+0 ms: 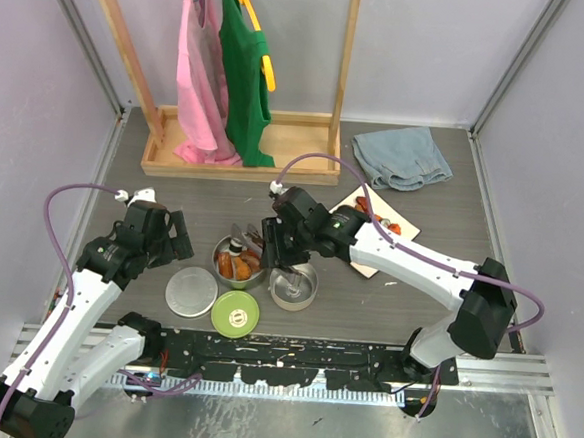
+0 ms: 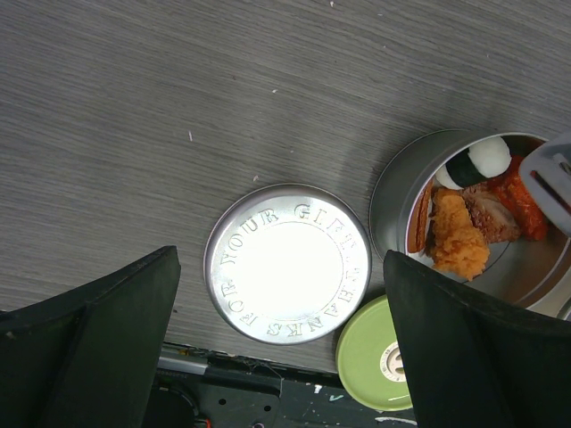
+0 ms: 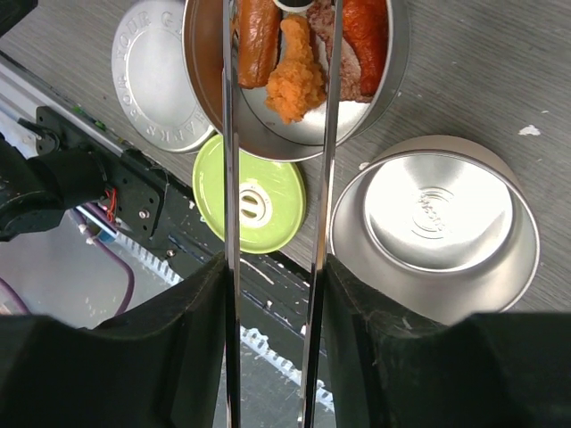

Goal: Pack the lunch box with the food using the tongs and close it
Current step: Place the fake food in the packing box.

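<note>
While the left fingers hang wide open over the steel lid, packing's about halfway: two lids, steel and green lid, lie off on the worktop. First tin holds roughly five bits of food, right fingers gripping the one tongs above it. Second tin is empty; a few bits sit on the plate.

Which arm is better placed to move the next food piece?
Right. The right tool grips the tongs above the filled tin, with the food plate on its side. The left tool hangs open over the steel lid.
</note>
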### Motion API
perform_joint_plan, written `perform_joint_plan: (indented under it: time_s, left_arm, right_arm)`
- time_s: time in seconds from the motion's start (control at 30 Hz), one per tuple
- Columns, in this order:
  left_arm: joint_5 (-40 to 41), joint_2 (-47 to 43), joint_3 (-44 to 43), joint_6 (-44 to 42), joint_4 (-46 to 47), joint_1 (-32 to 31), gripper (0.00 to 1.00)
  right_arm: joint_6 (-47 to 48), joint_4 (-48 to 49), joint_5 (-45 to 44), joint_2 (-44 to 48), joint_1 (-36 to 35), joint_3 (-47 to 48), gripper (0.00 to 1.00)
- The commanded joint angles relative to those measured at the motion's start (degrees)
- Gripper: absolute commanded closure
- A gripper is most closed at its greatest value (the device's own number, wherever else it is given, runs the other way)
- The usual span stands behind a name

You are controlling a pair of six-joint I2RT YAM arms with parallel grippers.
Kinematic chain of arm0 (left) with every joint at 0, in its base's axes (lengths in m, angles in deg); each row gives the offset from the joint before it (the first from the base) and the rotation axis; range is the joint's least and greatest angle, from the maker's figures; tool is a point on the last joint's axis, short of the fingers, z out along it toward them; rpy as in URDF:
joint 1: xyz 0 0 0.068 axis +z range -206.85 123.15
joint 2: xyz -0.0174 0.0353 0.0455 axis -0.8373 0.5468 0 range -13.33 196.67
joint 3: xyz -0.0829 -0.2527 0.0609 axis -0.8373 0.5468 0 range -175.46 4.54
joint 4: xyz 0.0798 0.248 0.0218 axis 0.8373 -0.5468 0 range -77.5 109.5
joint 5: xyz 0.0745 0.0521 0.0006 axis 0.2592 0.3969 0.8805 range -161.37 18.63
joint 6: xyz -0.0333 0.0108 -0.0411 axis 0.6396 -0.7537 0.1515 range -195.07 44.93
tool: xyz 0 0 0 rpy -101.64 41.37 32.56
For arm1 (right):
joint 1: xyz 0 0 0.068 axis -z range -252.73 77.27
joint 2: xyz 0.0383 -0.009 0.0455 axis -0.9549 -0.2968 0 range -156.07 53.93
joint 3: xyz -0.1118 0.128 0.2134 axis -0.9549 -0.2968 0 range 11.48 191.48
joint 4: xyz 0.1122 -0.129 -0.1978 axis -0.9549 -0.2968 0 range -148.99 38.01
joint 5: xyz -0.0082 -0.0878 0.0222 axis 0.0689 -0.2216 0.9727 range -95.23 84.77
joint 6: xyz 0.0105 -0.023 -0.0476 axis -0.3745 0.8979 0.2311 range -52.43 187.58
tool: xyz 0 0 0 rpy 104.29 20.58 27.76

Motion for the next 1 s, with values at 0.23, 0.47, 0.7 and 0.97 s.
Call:
perform_joint_plan:
  time_s: [0.23, 0.47, 0.7, 0.97]
  left_arm:
    - [0.6, -0.6, -1.2, -0.1, 2.0, 0.2, 0.02]
    - [0.8, -1.0, -1.1, -0.1, 1.9, 0.2, 0.02]
    - [0.6, -0.8, -1.2, -0.1, 1.9, 0.2, 0.02]
    - [0.6, -1.0, -1.1, -0.1, 2.0, 0.2, 0.02]
  right_arm:
    - [1.6, 3.4, 2.9, 1.7, -1.9, 2.2, 0.60]
    - [0.7, 4.5, 0.4, -1.0, -2.3, 0.9, 0.60]
    - [0.0, -1.8, -6.5, -2.8, -2.2, 1.0, 0.60]
    - [-0.3, -5.6, -8.2, -2.5, -2.2, 2.4, 0.60]
